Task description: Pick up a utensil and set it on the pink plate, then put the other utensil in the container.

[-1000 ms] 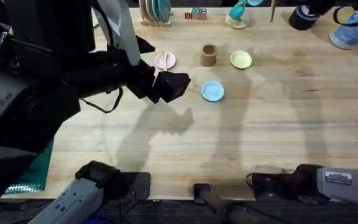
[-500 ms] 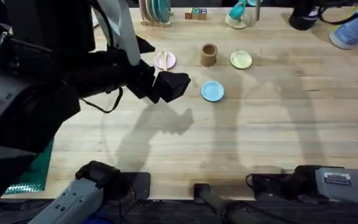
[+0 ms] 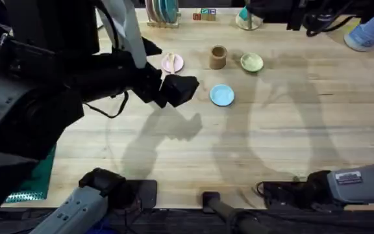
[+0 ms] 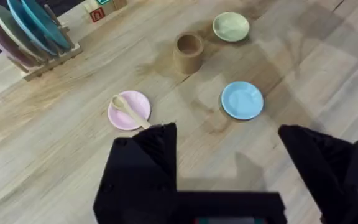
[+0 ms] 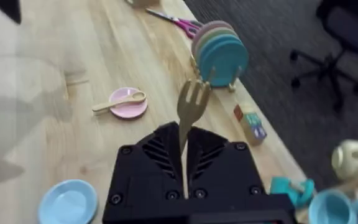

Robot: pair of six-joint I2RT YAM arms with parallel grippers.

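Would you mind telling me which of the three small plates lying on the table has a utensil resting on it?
The pink plate: a wooden spoon lies across it. The light blue plate and the yellow-green plate are both bare.

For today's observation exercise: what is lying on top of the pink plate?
A pale wooden utensil with a rounded end lies across the pink plate, its handle sticking out past the rim. The strip of plate directly beneath it is covered.
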